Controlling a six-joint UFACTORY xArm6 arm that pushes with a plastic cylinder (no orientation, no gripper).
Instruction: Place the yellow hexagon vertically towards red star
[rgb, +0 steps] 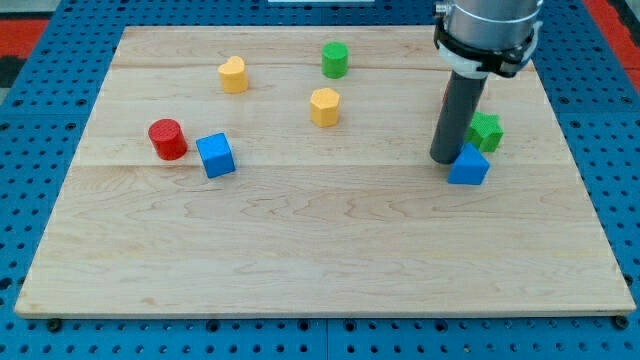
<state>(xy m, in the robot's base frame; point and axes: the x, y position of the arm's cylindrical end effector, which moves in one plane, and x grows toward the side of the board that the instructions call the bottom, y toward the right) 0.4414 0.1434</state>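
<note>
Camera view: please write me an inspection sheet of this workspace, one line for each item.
Surface: pale wooden board, flat, lying on a blue perforated base.
Job's things: yellow hexagon near the board's middle top; the red star cannot be made out, only a red sliver shows behind the rod.
Clutter: yellow heart, green cylinder, red cylinder beside a blue cube; green block and blue block at the view's right.
Claw: none fitted; my tip stands just left of the blue block, far right of the hexagon.
Cables: nothing seen.
Surroundings: red strip at the view's top right.
</note>
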